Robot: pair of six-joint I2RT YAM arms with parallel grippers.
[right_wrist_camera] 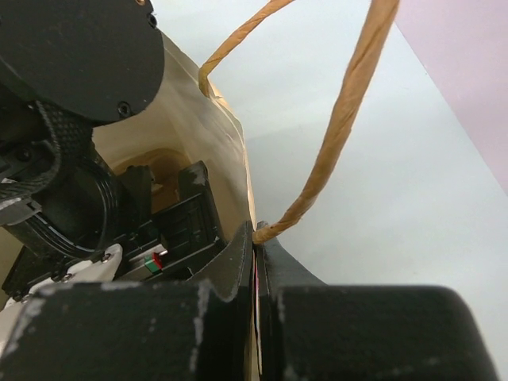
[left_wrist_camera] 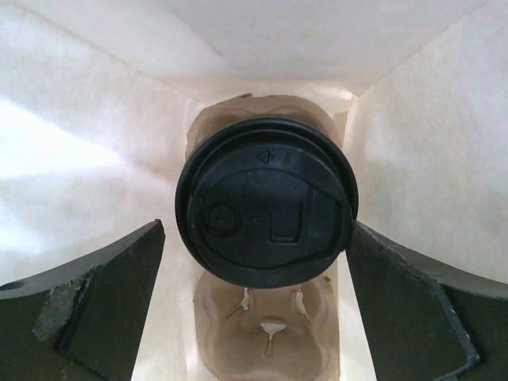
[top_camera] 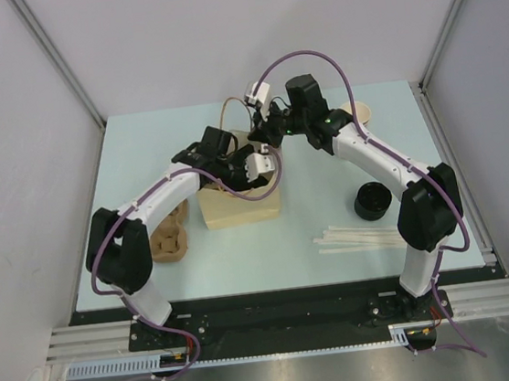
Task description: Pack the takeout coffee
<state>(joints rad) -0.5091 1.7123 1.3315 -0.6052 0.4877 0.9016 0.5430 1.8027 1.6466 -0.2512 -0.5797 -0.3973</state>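
We start at the 9 o'clock side of the table (top_camera: 119,132) in the top view. A loose pulp carrier (top_camera: 170,241) lies there, just beside the left arm's lower link.

At the centre stands the paper bag (top_camera: 238,209), mouth up. The left gripper (top_camera: 250,168) reaches down into it.

In the left wrist view, the left gripper (left_wrist_camera: 254,238) has its fingers (left_wrist_camera: 87,309) apart, one at 9 o'clock and one at 3 o'clock of the takeout coffee (left_wrist_camera: 266,198). The 9 o'clock finger stands clear of the black lid. The 3 o'clock finger sits just beside the lid's rim, and we cannot tell whether it touches.

The takeout coffee sits upright at the bottom of the bag, in the far pocket of an inner pulp tray (left_wrist_camera: 266,341). The near pocket, at 6 o'clock of the lid, holds nothing.

The right gripper (top_camera: 265,134) meets the bag's rim at 1 o'clock of the bag. In the right wrist view, the right gripper (right_wrist_camera: 254,262) has its fingers pressed together on the bag's paper edge. This is at the root of the twisted paper handle (right_wrist_camera: 341,119).

Toward 3 o'clock on the table we find:
- a tan cup stack (top_camera: 360,109), partly hidden behind the right arm;
- a black lid stack (top_camera: 373,202);
- a row of pale sticks (top_camera: 361,236), at 7 o'clock of the lid stack.
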